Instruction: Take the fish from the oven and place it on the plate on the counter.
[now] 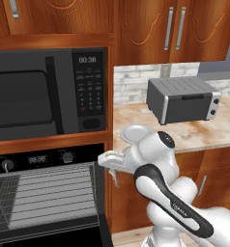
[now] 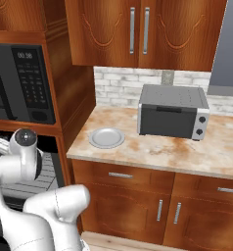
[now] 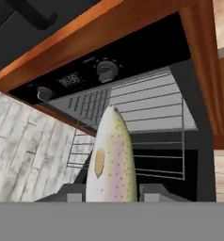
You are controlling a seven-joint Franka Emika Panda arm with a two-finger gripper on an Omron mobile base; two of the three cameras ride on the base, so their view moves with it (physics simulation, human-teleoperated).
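Fish (image 3: 110, 157) sits clamped between the hand's (image 3: 109, 194) two dark fingertips in the hand view, a pale, speckled, silvery body with a yellowish patch on its side, pointing away toward the oven (image 3: 147, 89). The jaws are closed onto it at a middling width, one tip on each flank.

From the left in the left base view: the black microwave (image 1: 44, 94) sits in its wooden surround, and below it the oven (image 1: 44, 193) stands with its door down, wire racks (image 1: 51, 195) bare, two knobs and a small display above them. Just right of the oven's opening, outside the cavity, the hand (image 1: 111, 161) holds the fish (image 1: 110, 155), of which only a pale sliver shows. Further right lies the beige marbled counter (image 1: 204, 132); the plate (image 1: 131, 132) rests at its near left edge, partly behind the white arm, well apart from the grey toaster oven (image 1: 183, 99) at the back.

In the right base view the plate (image 2: 106, 138) lies on the counter (image 2: 162, 149), left of the toaster oven (image 2: 173, 112).
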